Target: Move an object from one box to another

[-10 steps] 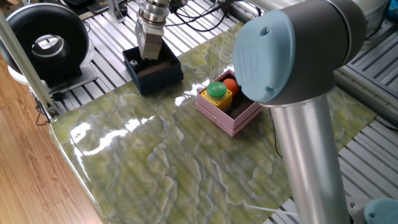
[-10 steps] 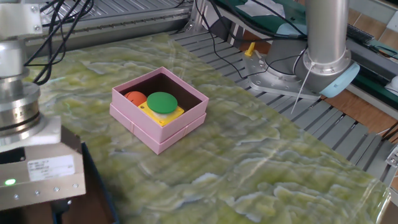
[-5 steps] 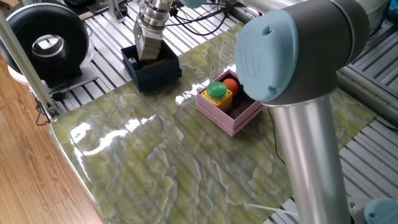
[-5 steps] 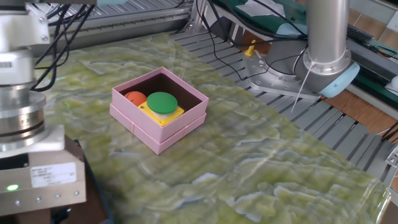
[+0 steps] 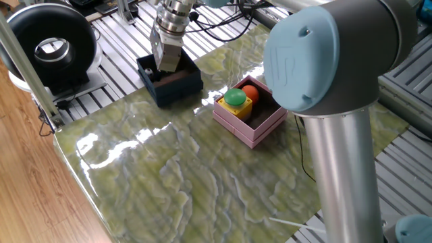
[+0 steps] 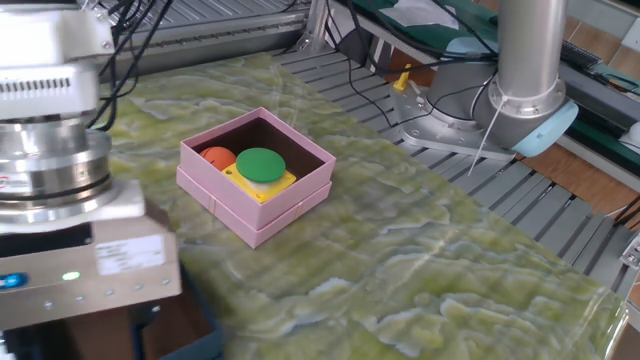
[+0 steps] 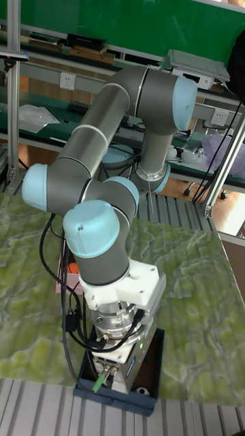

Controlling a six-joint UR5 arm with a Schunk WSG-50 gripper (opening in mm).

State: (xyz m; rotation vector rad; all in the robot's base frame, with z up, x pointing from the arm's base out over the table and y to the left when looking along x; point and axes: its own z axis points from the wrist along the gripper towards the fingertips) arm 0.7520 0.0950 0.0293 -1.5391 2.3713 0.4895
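Observation:
The dark navy box (image 5: 182,86) stands midway along the table's far left edge. My gripper (image 5: 165,69) reaches down into it, and its fingertips are hidden by the gripper body and the box walls. I cannot tell whether they hold anything. The tall fixed view shows the gripper (image 7: 113,379) low inside the navy box (image 7: 154,381). The pink box (image 5: 260,128) sits to the right, apart from the navy one. It holds a green-topped yellow block (image 5: 235,100) and an orange ball (image 5: 251,92). In the other fixed view the pink box (image 6: 290,205) shows both items too.
A black round device (image 5: 47,44) stands on the slatted metal frame left of the navy box. Cables (image 5: 216,20) run behind the table. The arm's large grey links and blue cap (image 5: 304,54) hang over the right side. The arm base (image 6: 525,95) stands beyond the table's edge.
The gripper has shifted a little to the right while staying low in the navy box, and the box has slid slightly with it. The pink box and its contents have not moved.

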